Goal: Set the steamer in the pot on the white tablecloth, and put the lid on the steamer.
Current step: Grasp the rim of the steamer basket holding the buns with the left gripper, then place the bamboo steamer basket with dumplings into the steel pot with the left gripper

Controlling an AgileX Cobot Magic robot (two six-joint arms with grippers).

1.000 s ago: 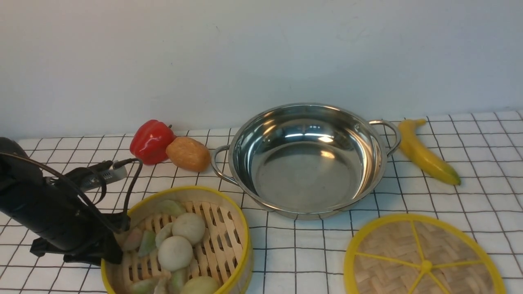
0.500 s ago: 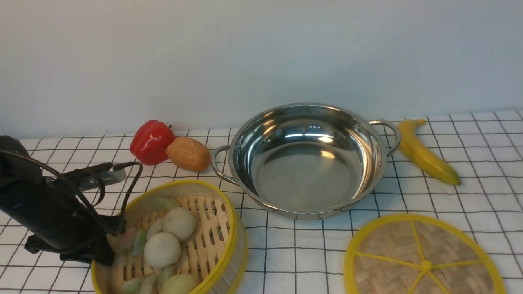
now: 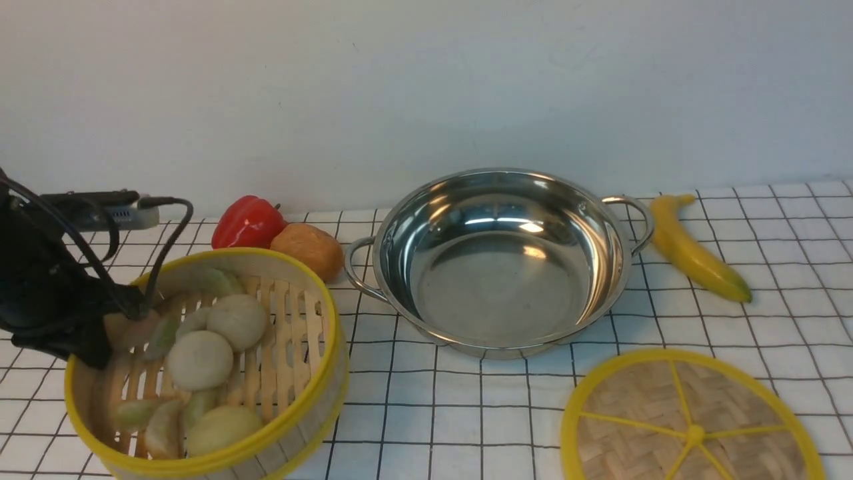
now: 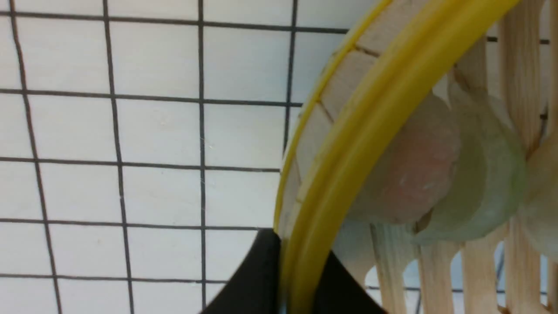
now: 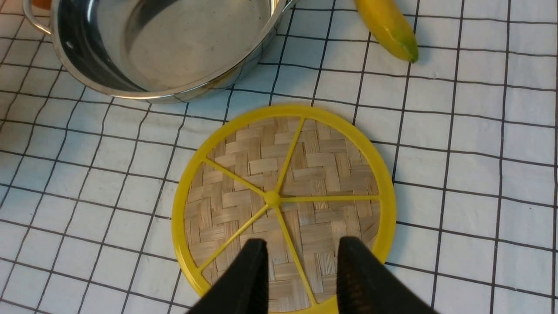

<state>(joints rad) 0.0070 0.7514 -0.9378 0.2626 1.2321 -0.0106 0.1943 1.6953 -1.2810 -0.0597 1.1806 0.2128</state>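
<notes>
The white tablecloth is spread across the whole surface. The pot is set empty toward the middle of its far edge. The steamer, filled with buns and dumplings, is held tilted over the near left corner, its yellow rim pinched between the fingers of the left gripper. The lid is laid flat at the near right edge, and the right gripper is poised above it, jaws parted, nothing grasped. A banana is laid just right of the pot. A red pepper and a potato are seen close together at its left.
</notes>
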